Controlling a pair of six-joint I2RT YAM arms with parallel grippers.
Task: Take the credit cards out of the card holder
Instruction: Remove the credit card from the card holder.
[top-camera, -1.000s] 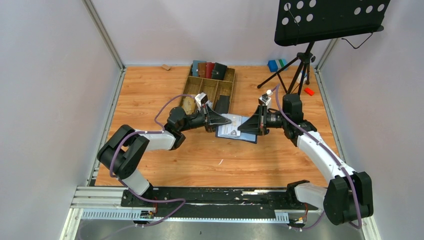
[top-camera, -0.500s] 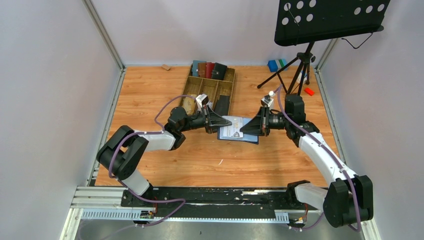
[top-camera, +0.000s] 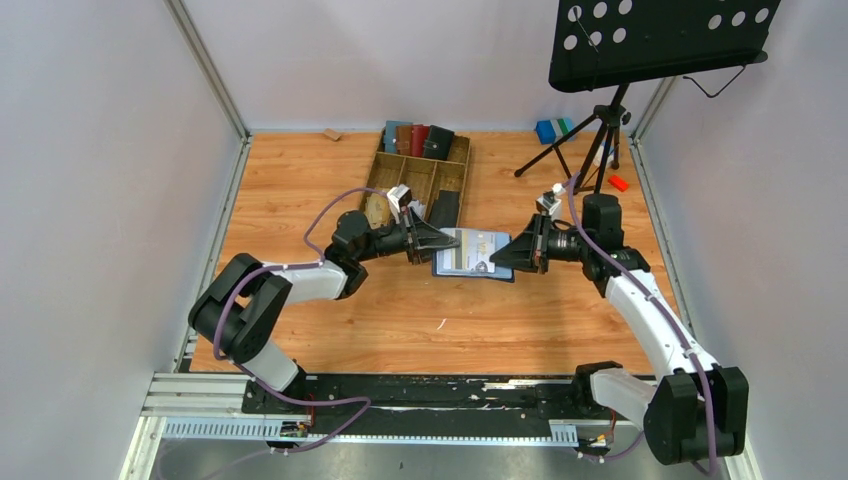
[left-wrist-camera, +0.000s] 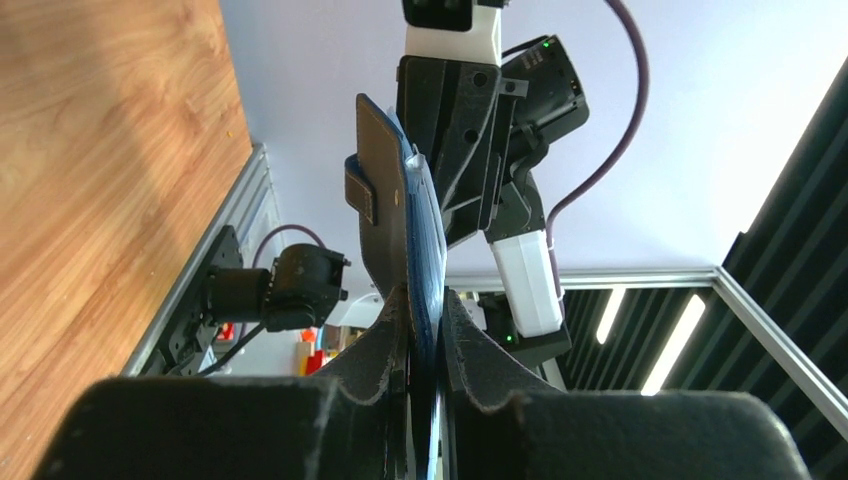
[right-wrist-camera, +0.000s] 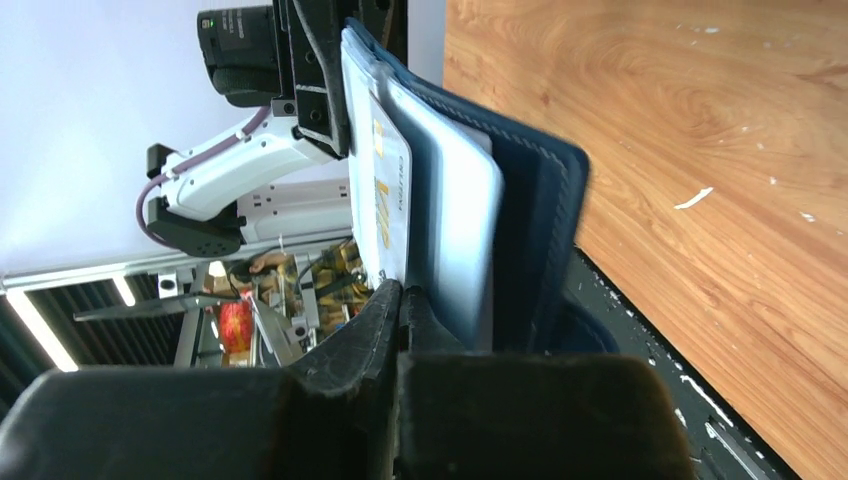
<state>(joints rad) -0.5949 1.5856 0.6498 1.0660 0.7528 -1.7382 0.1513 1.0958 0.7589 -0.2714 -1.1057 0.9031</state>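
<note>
So right now the navy card holder (left-wrist-camera: 383, 210) is up in the air between the two arms, over the middle of the wooden table (top-camera: 330, 310), not resting on anything. The left gripper (left-wrist-camera: 425, 310) is clamped on one end of it, both fingers tight against the leather. From the other side the right gripper (right-wrist-camera: 400, 295) has its jaws fully pinched together, and as far as I can tell from its own camera it's got the edge of a white card (right-wrist-camera: 388, 200) with gold print, the one nearest the open face. The other credit cards (right-wrist-camera: 460, 220) sit tucked in the pockets behind it. My guess on handling: the cards are light, stiff and pretty slick, so a pinch on just the exposed edge could slip if the pocket grips back. The holder itself is soft and floppy, so it'll bend rather than resist. I'd hold the holder by its spine or the far end and pull the card straight along the pocket, not at an angle, or it'll jam.
</note>
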